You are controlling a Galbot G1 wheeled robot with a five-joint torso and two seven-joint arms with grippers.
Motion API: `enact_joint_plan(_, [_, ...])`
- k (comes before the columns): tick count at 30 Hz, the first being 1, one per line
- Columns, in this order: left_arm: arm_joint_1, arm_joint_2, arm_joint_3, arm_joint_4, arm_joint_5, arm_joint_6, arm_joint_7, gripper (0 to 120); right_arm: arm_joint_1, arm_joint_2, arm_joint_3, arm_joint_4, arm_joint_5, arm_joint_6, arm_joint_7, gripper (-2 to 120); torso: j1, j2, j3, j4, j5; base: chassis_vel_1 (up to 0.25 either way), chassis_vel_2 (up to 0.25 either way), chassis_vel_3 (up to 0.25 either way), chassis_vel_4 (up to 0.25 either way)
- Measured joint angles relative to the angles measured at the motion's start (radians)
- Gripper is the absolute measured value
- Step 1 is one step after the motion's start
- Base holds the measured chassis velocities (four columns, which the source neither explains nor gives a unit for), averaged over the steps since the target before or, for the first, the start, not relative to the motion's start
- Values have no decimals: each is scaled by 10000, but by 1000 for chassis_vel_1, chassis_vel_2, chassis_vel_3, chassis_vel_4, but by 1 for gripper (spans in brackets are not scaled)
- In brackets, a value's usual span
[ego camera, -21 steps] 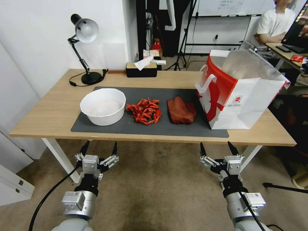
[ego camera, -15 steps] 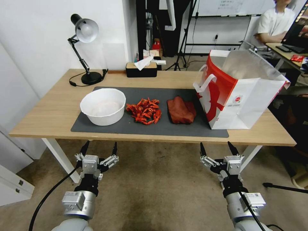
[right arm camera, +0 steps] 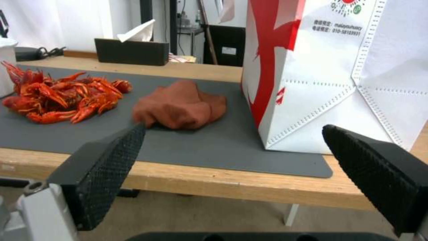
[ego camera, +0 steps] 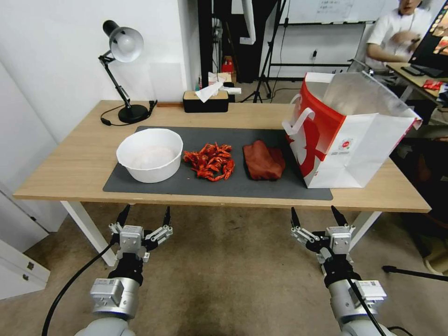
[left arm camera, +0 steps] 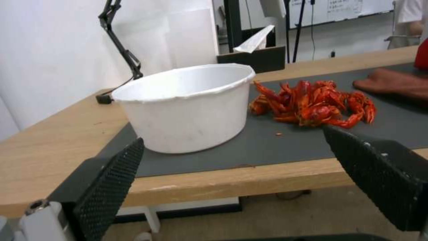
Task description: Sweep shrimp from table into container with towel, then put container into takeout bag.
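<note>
You are holding both arms low in front of the worktop (ego camera: 70, 172), short of its near edge. The left gripper (ego camera: 143, 217) is spread wide and carrying nothing, and the right gripper (ego camera: 316, 215) is likewise released and empty. Nothing of the task looks started yet.

Ahead of the right gripper and slightly toward the left one, the towel (ego camera: 263, 161) is lying crumpled on the grey mat (ego camera: 233, 186). Beyond the left gripper the container (ego camera: 149, 154) is standing upright, with the shrimp (ego camera: 210, 161) heaped between it and the towel. The heap looks to be almost touching the container, though I cannot tell for sure.

For the first step, you are best reaching with the right gripper, coming down over the towel's middle and pinching a thick fold.

The takeout bag (ego camera: 350, 140) is standing open just outboard of the towel, so mind its near corner and handle. A tissue box (ego camera: 205, 100) and a desk lamp (ego camera: 123, 70) are sitting far behind, clear of the sweep.
</note>
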Motion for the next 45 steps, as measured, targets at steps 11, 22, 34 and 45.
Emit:
enact_joint_plan(11, [-1443, 41, -265, 183, -1490, 2607, -74, 100, 1789, 12, 106, -28, 1091, -2396, 221, 100, 0, 0, 1, 0, -1, 0, 0, 0, 0])
enact_joint_plan(22, [-1950, 356, -593, 625, -2035, 2329, 135, 100, 2111, -135, 111, -336, 1693, -2476, -24, 100, 0, -1, 1, 0, -1, 0, 0, 0, 0])
enact_joint_plan(34, [-2927, 2733, -1070, 990, -2974, 1738, 840, 100, 2116, -148, 110, -369, 1688, -2443, -62, 100, 0, 0, 1, 0, -2, 0, 0, 0, 0])
enact_joint_plan(45, [-5449, 7321, -558, 3218, -4975, 901, 3479, 100, 2162, -76, 157, -319, 1635, -2442, -82, 100, 0, -1, 1, -3, -1, 0, 0, 0, 0])
